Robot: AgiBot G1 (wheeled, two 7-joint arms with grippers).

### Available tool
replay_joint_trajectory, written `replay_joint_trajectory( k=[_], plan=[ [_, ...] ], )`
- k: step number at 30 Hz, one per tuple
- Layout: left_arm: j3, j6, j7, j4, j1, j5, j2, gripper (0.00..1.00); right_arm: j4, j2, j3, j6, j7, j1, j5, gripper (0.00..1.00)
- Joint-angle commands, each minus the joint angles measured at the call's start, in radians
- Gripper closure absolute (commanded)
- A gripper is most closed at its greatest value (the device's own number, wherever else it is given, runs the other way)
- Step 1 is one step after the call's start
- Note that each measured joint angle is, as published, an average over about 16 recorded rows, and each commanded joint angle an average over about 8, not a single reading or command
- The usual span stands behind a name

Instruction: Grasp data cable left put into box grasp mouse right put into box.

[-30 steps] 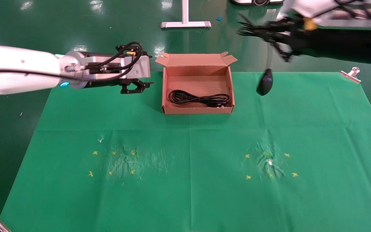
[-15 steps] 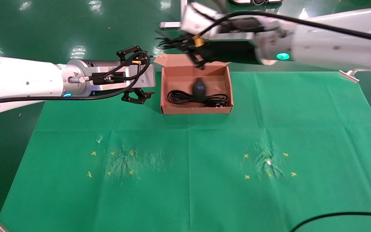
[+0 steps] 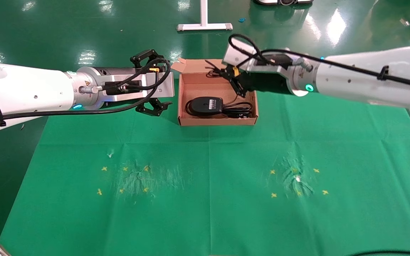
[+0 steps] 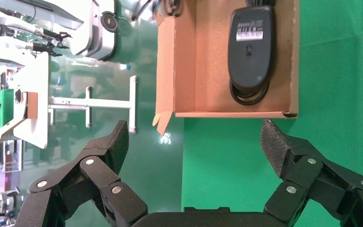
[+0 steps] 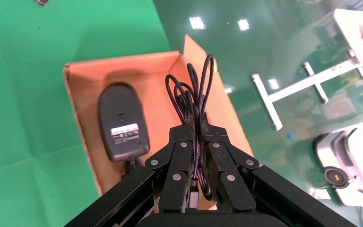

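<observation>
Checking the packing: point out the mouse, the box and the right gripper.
mouse (image 3: 207, 105), head view, its labelled underside.
box (image 3: 215, 121), head view, its near wall.
right gripper (image 5: 199, 124), right wrist view, between the fingertips shut on the mouse's wire.

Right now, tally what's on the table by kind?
Box: 1
Mouse, lying in the box, label up: 1
Data cable, under the mouse: 1
Gripper: 2 (left open beside the box; right shut on the mouse's wire)
Total: 5

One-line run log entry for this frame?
mouse: in box, label up, on data cable | right gripper: shut on mouse wire | left gripper: open beside box
</observation>
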Motion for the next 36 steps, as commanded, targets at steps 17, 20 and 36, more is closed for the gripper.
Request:
replay_joint_trajectory(
  k=[17,20,36],
  plan=[
    [0.0,0.001,-0.001,0.002,0.0,0.0,0.001,0.0,0.007,0.014,0.007,-0.007,-0.002,-0.012,0.021,0.0],
    [0.001,0.001,-0.001,0.002,0.001,0.001,0.001,0.0,0.017,0.034,0.018,-0.027,-0.005,-0.03,0.06,0.0],
    [0.001,0.001,-0.001,0.002,0.001,0.001,0.001,0.0,0.103,0.185,0.103,-0.181,-0.029,-0.163,0.368,0.0]
  ],
)
